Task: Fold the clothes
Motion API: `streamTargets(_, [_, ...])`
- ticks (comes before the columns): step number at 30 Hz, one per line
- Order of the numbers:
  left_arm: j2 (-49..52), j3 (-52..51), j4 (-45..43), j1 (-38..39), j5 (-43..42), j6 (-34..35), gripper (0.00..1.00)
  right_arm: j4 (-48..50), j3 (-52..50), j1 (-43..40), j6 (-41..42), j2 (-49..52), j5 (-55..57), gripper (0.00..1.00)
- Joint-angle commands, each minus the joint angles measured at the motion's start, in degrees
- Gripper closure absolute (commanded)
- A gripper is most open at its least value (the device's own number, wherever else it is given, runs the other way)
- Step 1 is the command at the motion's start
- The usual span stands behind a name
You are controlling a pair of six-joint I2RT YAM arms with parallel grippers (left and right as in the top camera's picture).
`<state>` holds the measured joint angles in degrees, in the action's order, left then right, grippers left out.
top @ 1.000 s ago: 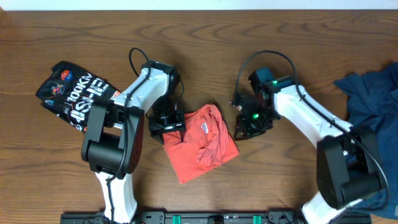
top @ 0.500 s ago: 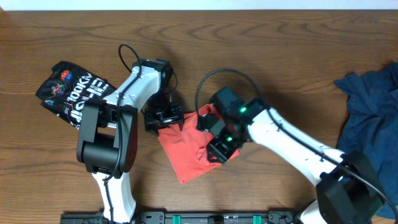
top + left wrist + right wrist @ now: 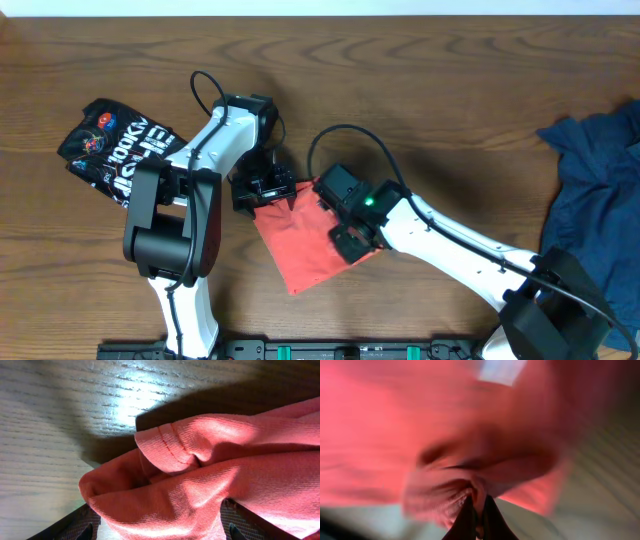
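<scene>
Table (image 3: 450, 80): dark brown wood, grain running lengthwise, filled nearly the whole overhead frame. A pale strip (image 3: 320, 6) ran along the top edge. A black rail (image 3: 300, 350) lay across the bottom edge. In the left wrist view, bright glare (image 3: 130, 390) sat upper centre on the wood.

— Where's the coral-red T-shirt (image 3: 300, 250)?
— In the middle, folded into a rough, slanted slab, one hemmed edge bunched up.
— And the others?
— Black printed shirt (image 3: 112, 150) bundled far left; navy garment (image 3: 595, 185) crumpled at the right edge, well apart.
</scene>
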<state>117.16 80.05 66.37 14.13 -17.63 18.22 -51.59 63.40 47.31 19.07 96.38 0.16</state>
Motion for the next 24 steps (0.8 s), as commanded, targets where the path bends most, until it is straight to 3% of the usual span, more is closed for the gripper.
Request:
streamTargets(1, [-1.1,-0.4,0.2,-0.1,0.6,0.5,0.22,-0.9,-0.5,-3.9,13.5,-0.2,17.0,0.99])
streamTargets(8, [-1.1,-0.5,1.5,-0.1,0.6,0.5,0.22,1.9,-0.5,-14.1,12.0,-0.2,15.8,0.9])
streamTargets(14, [-1.1,-3.0,4.3,-0.1,0.5,1.0,0.22,0.7,-0.5,-16.2,11.5,-0.2,15.9,0.88])
streamTargets(19, [-1.4,-4.3,6.3,0.7,-4.8,-1.1,0.28,-4.7,-0.5,-17.3,12.9,-0.2,18.8,0.7])
streamTargets(22, [-3.4,-4.3,5.1,2.0,-4.9,-1.0,0.29,-5.1,-0.5,-19.4,14.9,-0.2,18.3,0.71])
streamTargets(24, [-5.2,-4.3,4.0,2.5,-4.4,-0.2,0.29,-3.1,-0.4,-20.7,11.9,-0.5,14.0,0.76])
